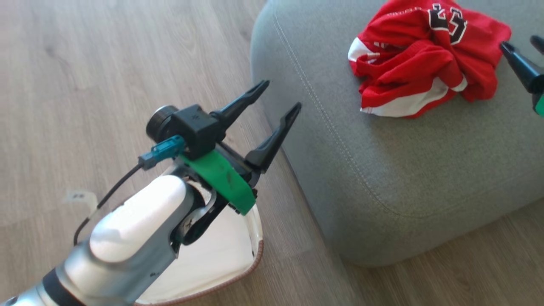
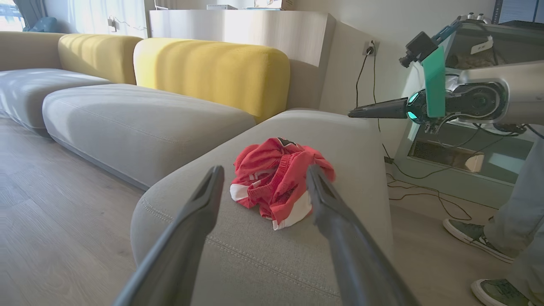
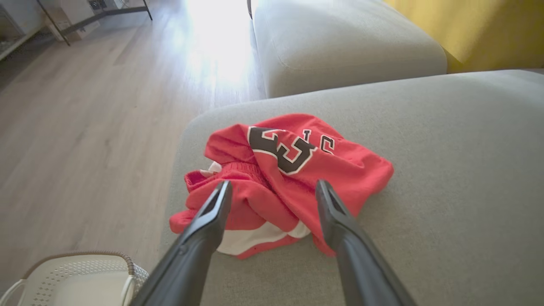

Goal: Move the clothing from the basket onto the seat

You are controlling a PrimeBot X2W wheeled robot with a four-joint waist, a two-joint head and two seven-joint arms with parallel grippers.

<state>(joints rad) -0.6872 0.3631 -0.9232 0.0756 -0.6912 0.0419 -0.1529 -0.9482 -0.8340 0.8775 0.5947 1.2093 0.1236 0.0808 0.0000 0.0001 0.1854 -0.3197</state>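
Clothing (image 1: 425, 59) on seat: soft red cloth, matt, crumpled. Seat (image 1: 382, 178): coarse grey-green woven fabric, matt, pale stitched seam. Floor (image 1: 85, 63) beside seat: wood-look planks, smooth, low sheen. Basket (image 3: 63, 274) beside seat: smooth cream plastic, perforated, brown woven-look rim. Left gripper (image 1: 281, 94): matt black plastic. Bracket (image 1: 221, 178) behind it: green, matt. Forearm (image 1: 136, 221): glossy white shell.

Pale wood-plank floor (image 1: 85, 63), washed white with daylight out in front of the yellow backrest (image 2: 212, 72). Just before that backrest a long grey sofa cushion (image 2: 140, 123), behind it a pale wood-panelled partition (image 2: 238, 25), to its right a cream wall (image 2: 348, 63) with a socket (image 2: 369, 50) and trailing black cables (image 2: 425, 187). Just left of it a second yellow backrest (image 2: 95, 57), and beyond that white curtains (image 2: 89, 17).
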